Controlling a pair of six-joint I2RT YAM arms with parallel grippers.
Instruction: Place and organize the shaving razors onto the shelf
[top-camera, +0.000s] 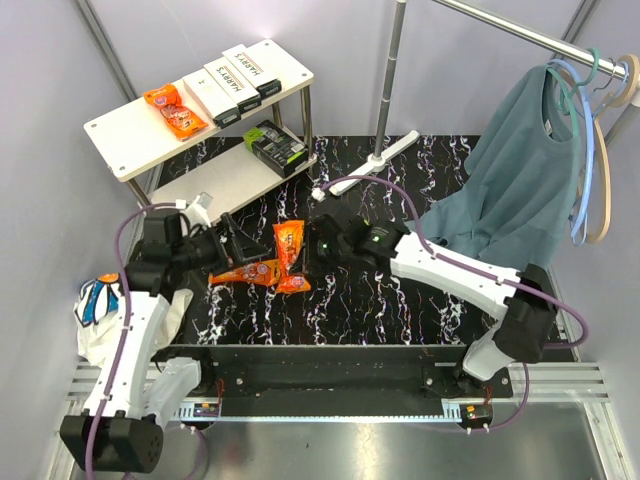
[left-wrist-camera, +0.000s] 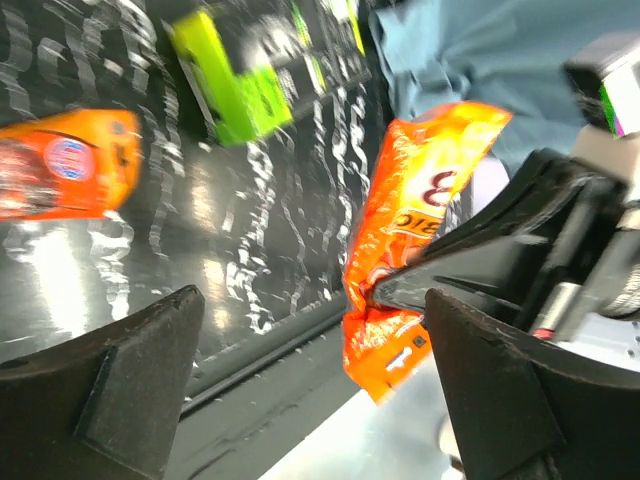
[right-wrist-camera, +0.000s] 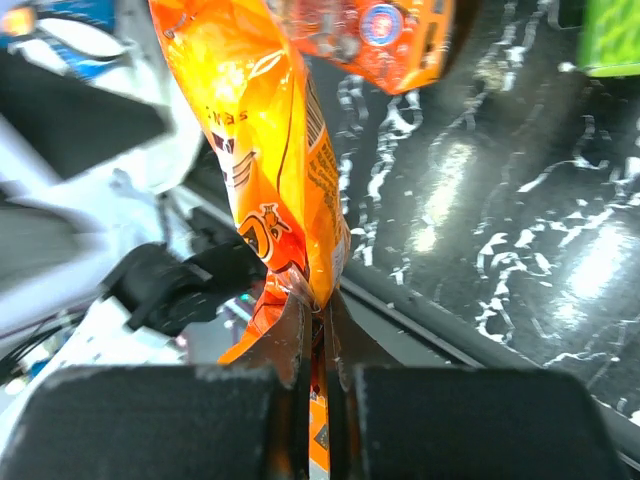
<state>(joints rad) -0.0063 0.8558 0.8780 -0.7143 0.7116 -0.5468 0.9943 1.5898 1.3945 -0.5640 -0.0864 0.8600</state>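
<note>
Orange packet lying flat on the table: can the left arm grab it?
Probably yes. The left gripper is open, well above the flat packet, nothing between them. The right gripper holds the other packet.

The left gripper (left-wrist-camera: 315, 305) hangs with its two dark fingers (left-wrist-camera: 130, 385) spread wide and nothing between them. Beyond them the right gripper (left-wrist-camera: 385, 293) pinches the lower edge of an orange packet (left-wrist-camera: 400, 220), which stands upright (its print reads sideways). A second orange packet (left-wrist-camera: 65, 165) lies on the black marbled table (left-wrist-camera: 280, 230) at left, apart from a blurred black-and-lime-green pack (left-wrist-camera: 240, 85). Blue-grey cloth (left-wrist-camera: 480, 50) fills the upper right.
</note>
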